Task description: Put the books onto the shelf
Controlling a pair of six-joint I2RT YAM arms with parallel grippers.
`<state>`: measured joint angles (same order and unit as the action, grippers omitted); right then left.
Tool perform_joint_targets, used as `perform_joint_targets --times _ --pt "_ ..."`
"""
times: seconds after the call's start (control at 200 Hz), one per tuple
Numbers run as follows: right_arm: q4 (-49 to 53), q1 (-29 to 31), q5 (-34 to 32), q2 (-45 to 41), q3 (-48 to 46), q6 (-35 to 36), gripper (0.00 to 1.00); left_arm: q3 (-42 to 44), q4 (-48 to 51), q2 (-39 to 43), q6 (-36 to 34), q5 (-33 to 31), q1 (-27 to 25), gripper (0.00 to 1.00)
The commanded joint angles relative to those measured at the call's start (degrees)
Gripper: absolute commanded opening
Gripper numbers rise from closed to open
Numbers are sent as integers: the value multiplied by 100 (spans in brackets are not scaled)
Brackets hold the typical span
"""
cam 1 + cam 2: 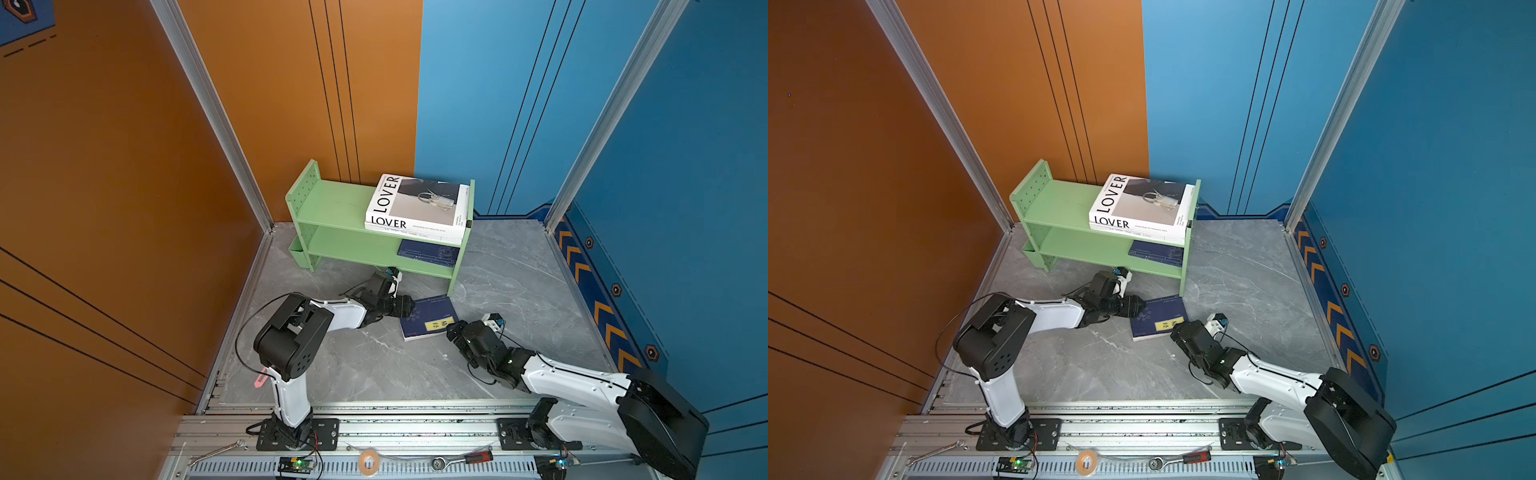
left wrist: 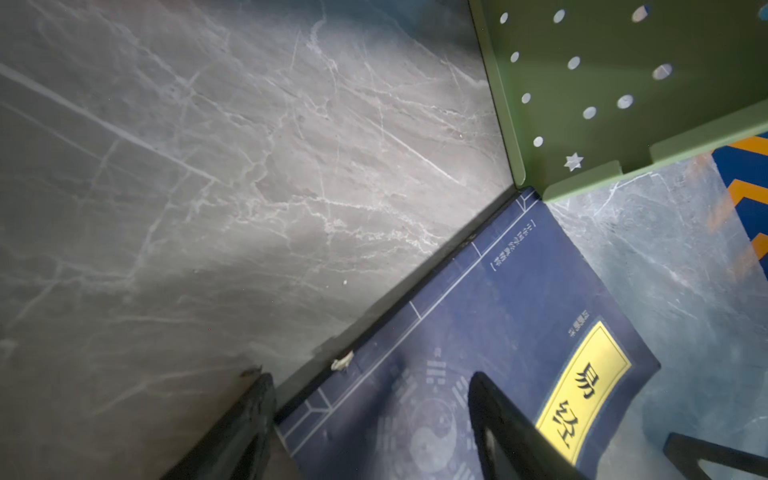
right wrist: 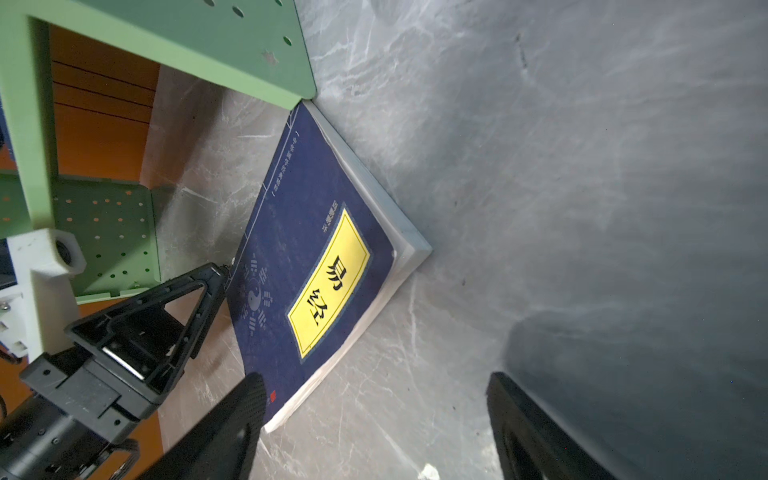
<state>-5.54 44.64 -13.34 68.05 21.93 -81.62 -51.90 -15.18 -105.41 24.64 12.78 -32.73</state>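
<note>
Shelf top tier: LOVER book atop white book. Lower tier: navy books.
Your last navy book lies on tabletop, corner at shelf foot.
Your left gripper and right gripper: fingers spread, empty, flanking it.

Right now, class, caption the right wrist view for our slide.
Open right gripper faces a navy, yellow-labelled book lying flat, its corner at the green shelf.
</note>
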Motion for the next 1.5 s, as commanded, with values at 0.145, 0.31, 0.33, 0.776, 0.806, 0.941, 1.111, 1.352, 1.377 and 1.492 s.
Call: perform_joint_targets --times 0.145,0.31,0.33,0.776,0.806,0.941,1.111,1.352,1.377,1.492 --pt "-181 -324 297 245 169 369 86 776 100 587 707 344 -813 73" --pt "238 -721 289 62 310 739 85 1135 100 1034 1184 384 -1650 72" --pt "292 -765 290 20 318 787 86 1156 102 1068 1211 370 -1719 72" --pt "1095 -1129 290 -648 203 1297 85 975 498 1145 2120 -358 -1563 72" --pt "1114 -1104 272 -636 191 1313 86 944 460 1068 2169 -320 -1545 72" --pt "1133 -992 175 -474 144 1346 84 688 457 655 2295 -161 -1543 70" --pt "1188 -748 -34 35 346 1556 80 546 487 296 2543 -105 -1565 66" --pt "1316 -201 -229 873 697 1602 61 531 512 95 2864 -102 -1658 64" --pt "1295 -172 -233 931 706 1585 59 512 505 86 2896 -87 -1658 64" --pt "1138 -113 -199 1127 704 1531 52 529 165 7 3159 207 -1657 64"
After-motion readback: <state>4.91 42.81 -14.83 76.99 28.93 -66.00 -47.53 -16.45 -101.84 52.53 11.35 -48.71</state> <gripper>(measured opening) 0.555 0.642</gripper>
